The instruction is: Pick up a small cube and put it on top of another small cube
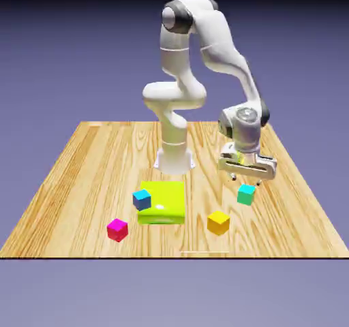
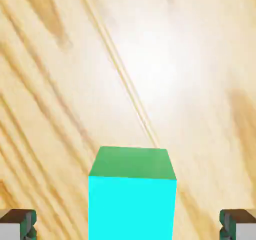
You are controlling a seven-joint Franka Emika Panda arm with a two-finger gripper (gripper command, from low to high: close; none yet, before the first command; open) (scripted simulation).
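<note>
Jaws (image 1: pixel 246 182) spread wide hang over the turquoise cube (image 1: pixel 246 194), which sits on the light wooden desk (image 1: pixel 75 196) toward the exterior view's right. In the hand view, the cube lies between the two fingertips (image 2: pixel 27 225), apart from both. A yellow-orange cube (image 1: pixel 218 223) and a magenta cube (image 1: pixel 117 229) rest on the desk. Near the magenta one, a small blue cube (image 1: pixel 142 199) overlaps the edge of a glossy lime-green block (image 1: pixel 163 203) in the exterior view; whether they touch, I cannot tell.
</note>
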